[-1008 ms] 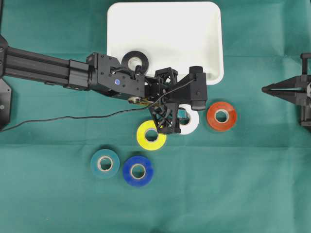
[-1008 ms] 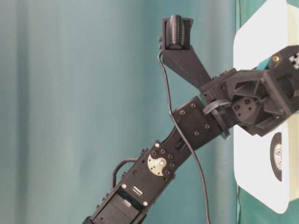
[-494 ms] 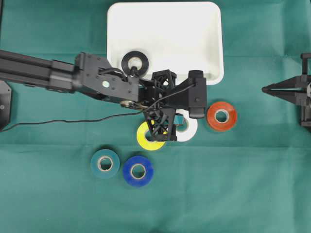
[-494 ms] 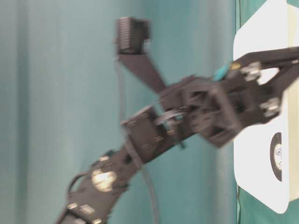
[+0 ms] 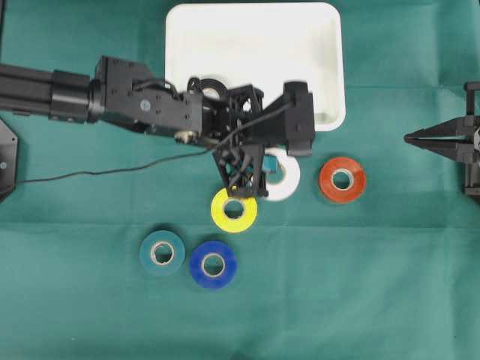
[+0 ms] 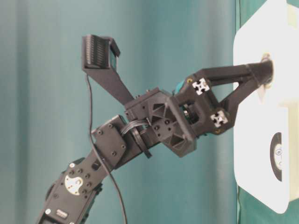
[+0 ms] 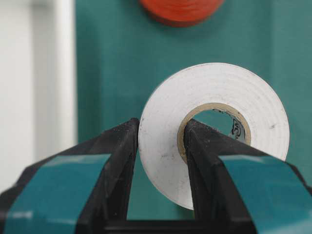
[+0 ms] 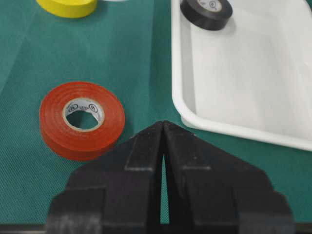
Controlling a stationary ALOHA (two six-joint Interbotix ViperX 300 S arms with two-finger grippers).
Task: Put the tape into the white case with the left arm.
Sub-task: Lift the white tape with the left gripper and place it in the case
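Observation:
In the left wrist view my left gripper (image 7: 161, 124) is shut on a white tape roll (image 7: 209, 83), with one finger on its outer wall and the other inside its core. From overhead the left gripper (image 5: 271, 166) and the white tape (image 5: 289, 178) sit just below the near edge of the white case (image 5: 255, 45). A black tape roll (image 5: 214, 85) lies inside the case, partly hidden by the arm. At the right edge my right gripper (image 5: 411, 138) is shut with nothing in it, and its tips (image 8: 162, 124) point between a red tape roll and the case.
On the green cloth lie a yellow roll (image 5: 233, 209) beside the left gripper, a red roll (image 5: 342, 178) to its right, and teal (image 5: 162, 252) and blue (image 5: 213, 263) rolls nearer the front. A thin black cable (image 5: 112, 171) trails left.
The left arm has moved mostly straight up, taking the white roll with it and uncovering the yellow roll. The right arm has not moved.

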